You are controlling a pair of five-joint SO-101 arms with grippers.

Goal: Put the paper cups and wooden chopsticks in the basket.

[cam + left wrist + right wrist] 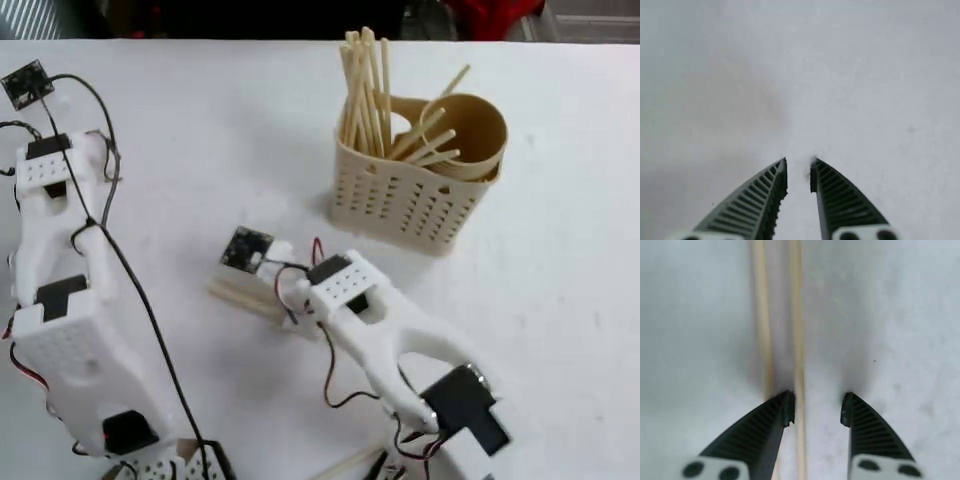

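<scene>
Lying nearest, at the bottom edge of the high view, was one loose chopstick (345,464) on the white counter (200,120), not yet collected. Above it, the right arm (390,330) stretched toward the frame's centre, its right tool (817,410) lowered over a pair of wooden chopsticks (796,315) resting flat and parallel on the counter. The jaws were spread and pinched nothing. One stick ran through the gap close against one finger (782,412), while the other passed under or just outside that finger. That offset suggested the tool was lined up across the sticks for a grasp but might catch only one of them.

At the left of the frame the left arm (60,250) stood well apart from the work. Its left tool (798,175) was nearly pressed together, a narrow gap showing at the tips, holding nothing over bare counter, probably parked to stay clear.

Farthest off, at upper right, the perforated basket (400,205) already held a bundle of upright chopsticks (362,90) in one side and nested paper cups (480,125) in the other, so the task looked mostly done.
</scene>
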